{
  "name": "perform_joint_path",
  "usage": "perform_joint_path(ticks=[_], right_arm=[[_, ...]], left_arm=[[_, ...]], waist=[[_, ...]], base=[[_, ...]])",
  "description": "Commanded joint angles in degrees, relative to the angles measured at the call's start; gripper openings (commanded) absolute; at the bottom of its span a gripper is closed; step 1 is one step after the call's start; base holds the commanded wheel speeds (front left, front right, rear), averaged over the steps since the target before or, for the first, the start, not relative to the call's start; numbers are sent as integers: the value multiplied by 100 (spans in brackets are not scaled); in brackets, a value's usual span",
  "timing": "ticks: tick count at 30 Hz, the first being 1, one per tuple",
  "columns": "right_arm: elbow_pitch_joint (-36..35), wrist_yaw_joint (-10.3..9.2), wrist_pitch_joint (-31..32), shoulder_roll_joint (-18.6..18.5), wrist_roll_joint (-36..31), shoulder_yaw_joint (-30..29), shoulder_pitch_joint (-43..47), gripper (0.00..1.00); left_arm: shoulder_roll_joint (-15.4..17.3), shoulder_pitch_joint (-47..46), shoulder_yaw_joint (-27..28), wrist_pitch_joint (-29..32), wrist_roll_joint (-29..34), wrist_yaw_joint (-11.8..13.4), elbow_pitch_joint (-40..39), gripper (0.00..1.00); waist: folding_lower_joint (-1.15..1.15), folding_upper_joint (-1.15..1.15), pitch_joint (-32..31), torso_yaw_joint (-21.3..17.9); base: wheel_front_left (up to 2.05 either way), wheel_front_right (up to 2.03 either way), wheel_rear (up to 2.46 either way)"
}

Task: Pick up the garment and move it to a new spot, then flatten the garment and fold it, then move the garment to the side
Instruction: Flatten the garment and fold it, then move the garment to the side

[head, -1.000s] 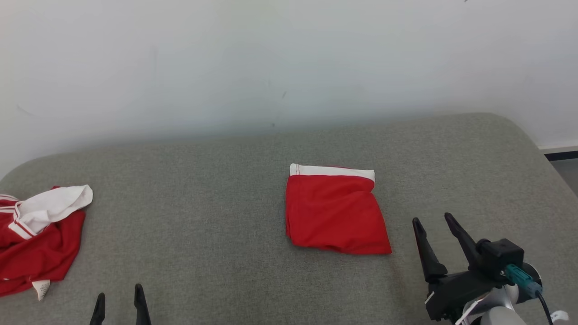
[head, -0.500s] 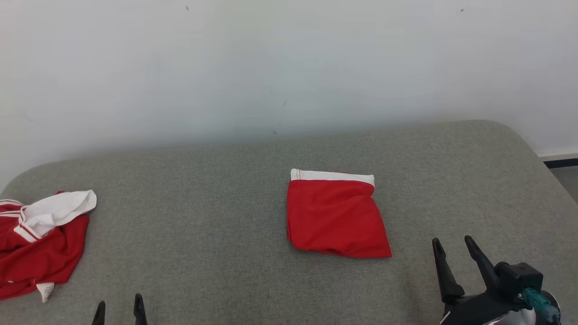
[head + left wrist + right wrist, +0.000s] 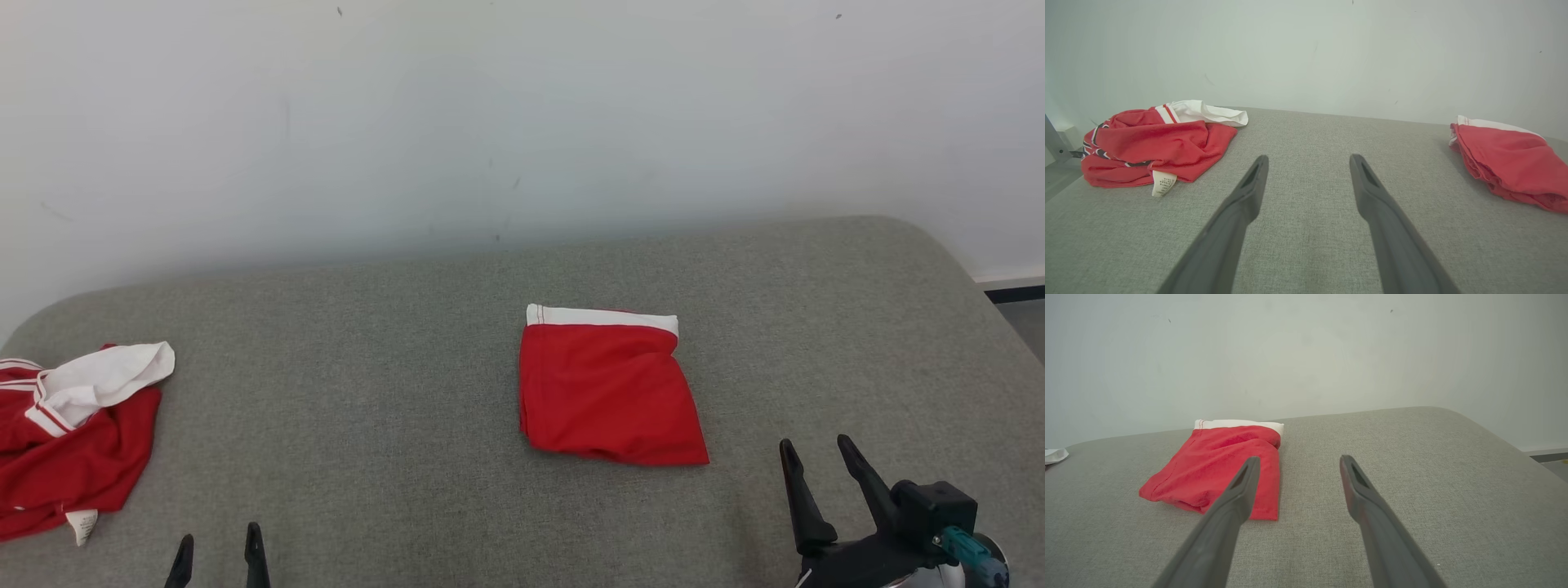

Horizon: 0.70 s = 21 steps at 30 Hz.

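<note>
A folded red garment (image 3: 608,392) with a white band along its far edge lies flat in the middle of the grey padded surface (image 3: 367,367). A crumpled red and white garment (image 3: 73,441) lies at the far left. My right gripper (image 3: 815,445) stands open and empty at the near right, a short way right of the folded piece. My left gripper (image 3: 219,535) is open and empty at the near edge, right of the crumpled one. In the left wrist view my gripper (image 3: 1308,157) points between the crumpled garment (image 3: 1155,143) and the folded garment (image 3: 1506,159). In the right wrist view my gripper (image 3: 1299,458) sits just right of the folded garment (image 3: 1216,465).
A white wall (image 3: 522,122) rises right behind the padded surface. The surface's right corner is rounded, with a strip of floor (image 3: 1024,314) beyond it. Bare grey fabric lies between the two garments.
My right gripper has drawn back toward the near right edge, away from the folded garment. The head camera has tilted up slightly. Both garments lie as before.
</note>
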Motion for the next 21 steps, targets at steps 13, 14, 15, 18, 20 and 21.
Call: perform_joint_path(ticks=[13,14,15,18,20,21], right_arm=[[129,-14,32,68,23,53,-81,100],[168,-14,122,70,80,60,-102,100],[211,-14,242,57,124,82,-143,100],[340,-14,782,-32,269,195,-385,100],[506,-14,1517,-156,438,266,-668,100],[548,-14,1759,-186,504,284,-804,100]], left_arm=[[-4,-88,-5,-18,113,-33,23,100],[-4,-79,-23,-18,102,-25,12,100],[-3,-73,-46,-18,93,-16,-1,100],[-4,-96,-161,-18,64,-9,-31,100],[-3,-174,-310,-18,56,-11,-74,100],[-5,-193,-356,-18,51,-4,-94,100]], waist=[[0,0,30,53],[0,0,41,69],[0,0,57,89],[0,0,136,187],[0,0,250,337],[0,0,290,389]], base=[[0,0,0],[0,0,0],[0,0,0],[0,0,0],[0,0,0],[0,0,0]])
